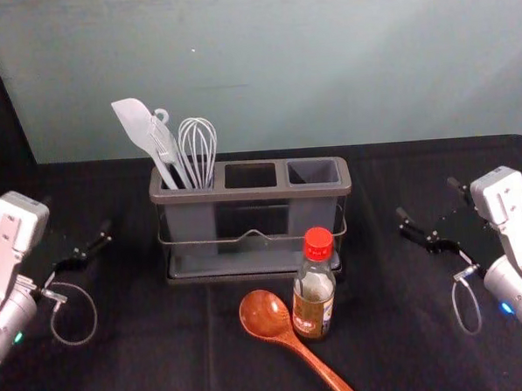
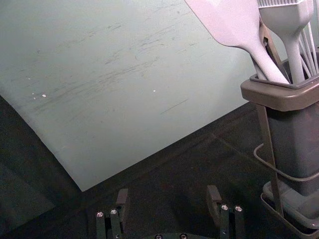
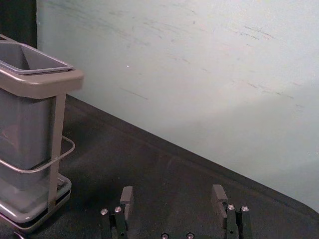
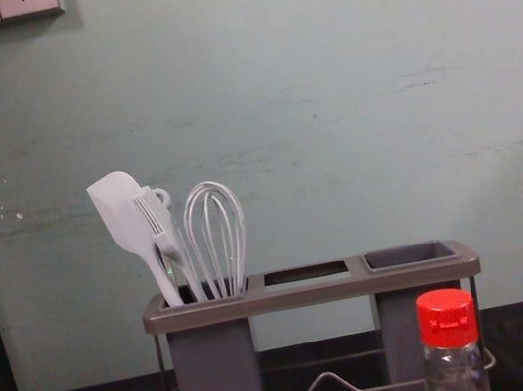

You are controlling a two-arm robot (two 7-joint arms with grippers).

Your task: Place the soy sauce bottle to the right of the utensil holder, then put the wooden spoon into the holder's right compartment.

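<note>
left tool [image 1: 78, 216] and right tool [image 1: 427, 198] are spread wide, one out on each side of the utensil holder [image 1: 250, 193]. the soy sauce bottle [image 1: 314, 300] stands upright on the bench [image 1: 155, 350] before the holder's right end, the wooden spoon [image 1: 265, 315] lying just beside it, bowl toward the holder.

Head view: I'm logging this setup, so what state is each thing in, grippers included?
Clear soy sauce bottle with red cap: upright, capped.
Reddish-brown wooden spoon: lying down, unheld.
Grey utensil holder: upright, right compartment empty.
White spatula, white brush, wire whisk: standing in left compartment.
Black left gripper: open, empty.
Black right gripper: open, empty.
</note>
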